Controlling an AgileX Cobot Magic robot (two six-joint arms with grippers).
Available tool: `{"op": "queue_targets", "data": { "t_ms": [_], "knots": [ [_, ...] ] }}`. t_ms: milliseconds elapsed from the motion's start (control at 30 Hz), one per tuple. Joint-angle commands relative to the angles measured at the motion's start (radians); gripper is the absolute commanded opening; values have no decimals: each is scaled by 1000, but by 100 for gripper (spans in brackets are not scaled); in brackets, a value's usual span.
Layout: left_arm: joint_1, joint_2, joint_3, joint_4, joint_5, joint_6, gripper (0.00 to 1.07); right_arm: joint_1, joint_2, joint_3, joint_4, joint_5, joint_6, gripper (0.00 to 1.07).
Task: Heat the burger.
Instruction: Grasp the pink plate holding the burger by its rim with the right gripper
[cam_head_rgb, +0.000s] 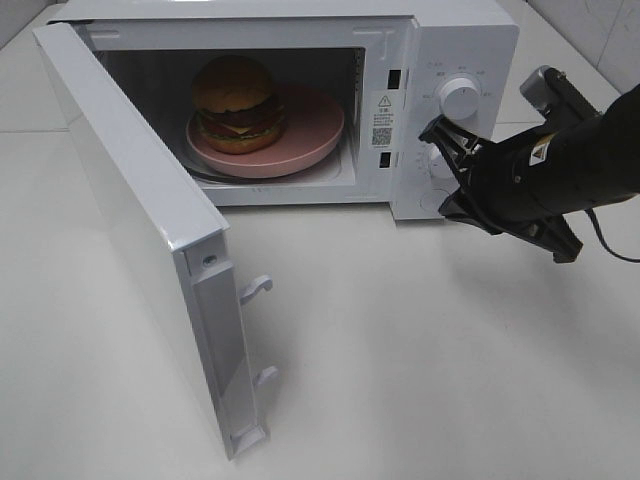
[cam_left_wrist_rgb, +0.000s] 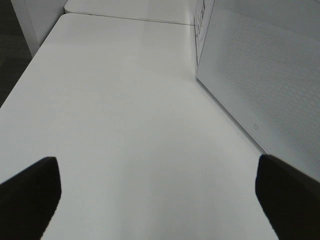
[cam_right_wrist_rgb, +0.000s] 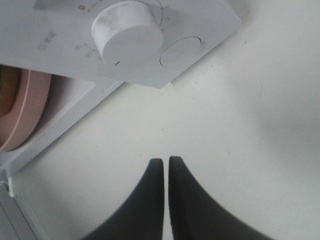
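The burger (cam_head_rgb: 237, 103) stands on a round pink plate (cam_head_rgb: 300, 150) inside the white microwave (cam_head_rgb: 460, 40), whose door (cam_head_rgb: 130, 200) is swung wide open to the left. My right gripper (cam_head_rgb: 430, 130) is shut and empty, hovering just in front of the control panel by the lower knob (cam_right_wrist_rgb: 127, 30). In the right wrist view the shut right gripper (cam_right_wrist_rgb: 165, 161) points at the table below the panel, and the plate's edge (cam_right_wrist_rgb: 25, 110) shows at the side. My left gripper (cam_left_wrist_rgb: 160, 200) is open and empty over bare table beside the door's outer face (cam_left_wrist_rgb: 260, 85).
The panel carries an upper knob (cam_head_rgb: 460, 97) and a round button (cam_right_wrist_rgb: 182, 50) below the lower knob. The open door juts far out over the white table (cam_head_rgb: 400, 350) on the left. The table edge (cam_left_wrist_rgb: 20, 85) runs along the left arm's side.
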Motion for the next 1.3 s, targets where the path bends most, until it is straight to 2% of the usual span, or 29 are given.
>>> {"op": "queue_targets", "data": {
  "t_ms": [33, 133, 200, 667, 1167, 1300],
  "knots": [
    [3, -4, 3, -5, -13, -1, 98, -4, -46, 1, -8, 80, -148, 0],
    [3, -4, 3, -5, -13, -1, 98, -4, -54, 1, -8, 98, -170, 0],
    [3, -4, 3, -5, -13, -1, 98, -4, -86, 0, -8, 183, -278, 0],
    [3, -4, 3, -5, -13, -1, 98, -4, -206, 0, -7, 464, -587, 1],
    [3, -4, 3, -5, -13, -1, 98, -4, -268, 0, -7, 554, -921, 2],
    [3, -4, 3, -5, -13, -1, 98, -4, -271, 0, -9, 558, -1074, 2]
  ]
}}
